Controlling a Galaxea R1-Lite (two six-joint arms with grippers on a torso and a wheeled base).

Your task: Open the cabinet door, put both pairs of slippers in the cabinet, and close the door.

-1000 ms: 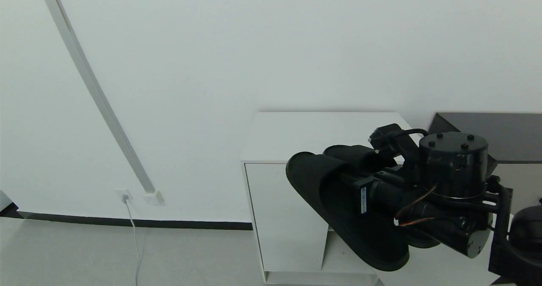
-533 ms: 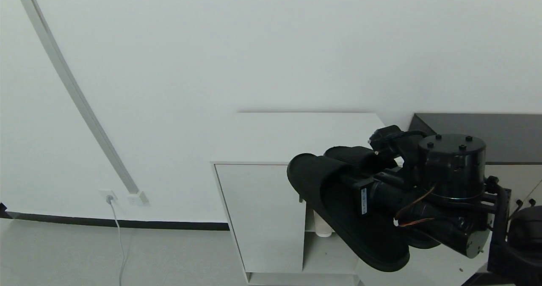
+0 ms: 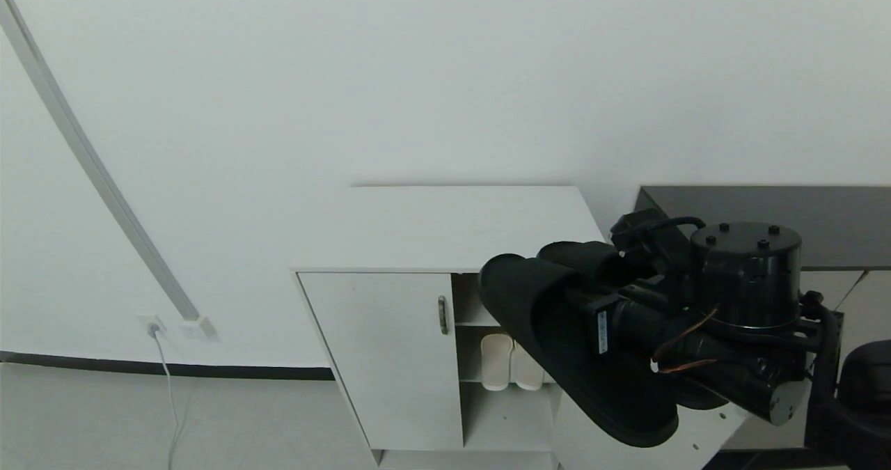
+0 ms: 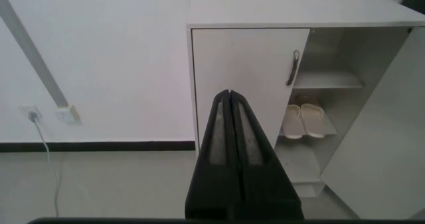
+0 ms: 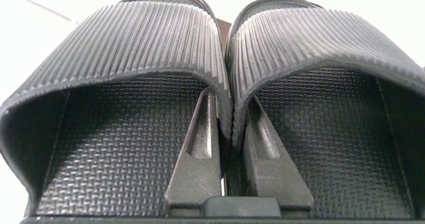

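Note:
A white cabinet [image 3: 445, 226] stands against the wall, its left door [image 3: 383, 358] closed and its right door [image 4: 392, 131] swung open. A pair of white slippers [image 3: 511, 361] lies on the middle shelf, and the left wrist view shows the same white slippers [image 4: 311, 119]. My right gripper [image 5: 229, 99] is shut on the pair of black slippers [image 3: 557, 338], pinching their inner sides together. It holds them in the air in front of the open compartment. My left gripper [image 4: 229, 96] is shut with nothing in it, some way back from the closed door.
A dark low cabinet [image 3: 766, 205] adjoins the white one on the right. On the wall to the left are a slanted metal strip [image 3: 90, 163] and a socket [image 3: 152, 327] with a cable hanging to the grey floor. Open floor lies left of the cabinet.
I have moved right, so the cabinet slid left in the picture and its open compartment with the white slippers came into sight. The right gripper still holds the black slippers.

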